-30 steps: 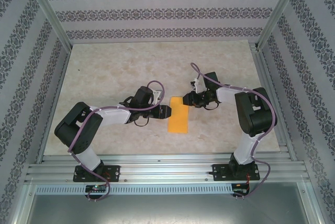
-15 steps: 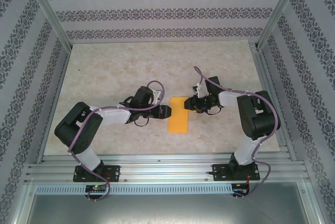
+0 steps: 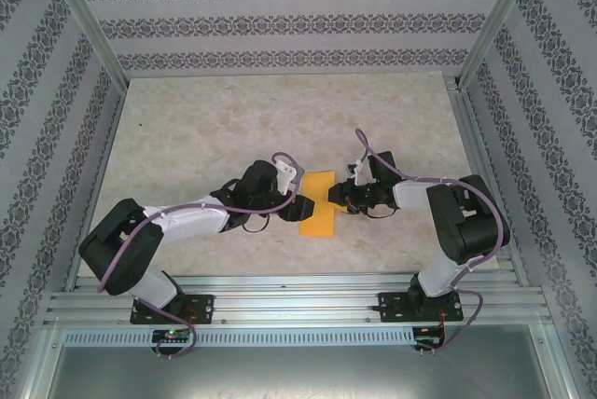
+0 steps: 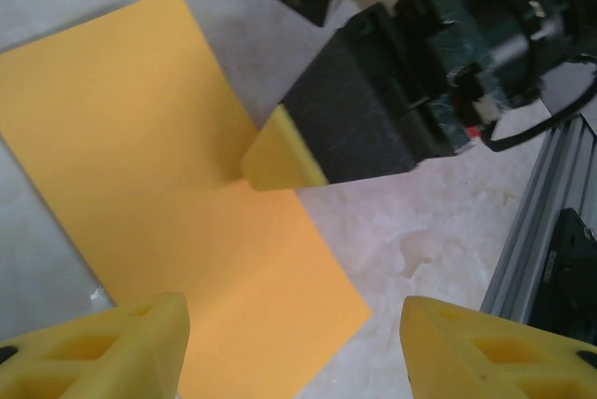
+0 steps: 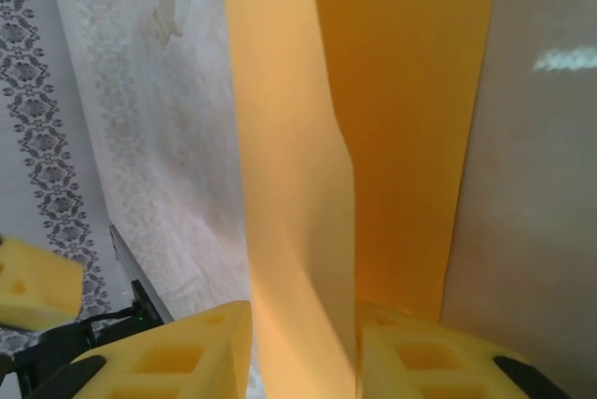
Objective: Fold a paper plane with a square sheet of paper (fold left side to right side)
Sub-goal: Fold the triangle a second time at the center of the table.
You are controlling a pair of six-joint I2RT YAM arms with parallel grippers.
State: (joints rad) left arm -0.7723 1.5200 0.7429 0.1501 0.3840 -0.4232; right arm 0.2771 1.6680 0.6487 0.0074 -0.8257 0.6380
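Note:
The square sheet of paper (image 3: 317,220) lies on the table as an orange-yellow rectangle, folded in half. My left gripper (image 3: 297,205) hangs open over its left edge; in the left wrist view its yellow fingers straddle the paper's (image 4: 140,157) near corner, and the gripper (image 4: 294,350) holds nothing. My right gripper (image 3: 333,196) is at the paper's right edge, one fingertip (image 4: 280,157) touching it. In the right wrist view a lifted layer (image 5: 289,185) of the paper curves up between the parted fingers of that gripper (image 5: 303,362), above the flat layer (image 5: 410,91). No paper plane shape shows.
The marble tabletop (image 3: 233,119) is bare around the paper. An aluminium frame rail (image 3: 298,292) runs along the near edge and shows beside the right arm (image 4: 550,194). Patterned walls (image 3: 280,26) close in the back and sides.
My left arm has reached right, bringing its gripper over the paper's left edge. My right gripper has slid toward the near rail along the paper's right edge.

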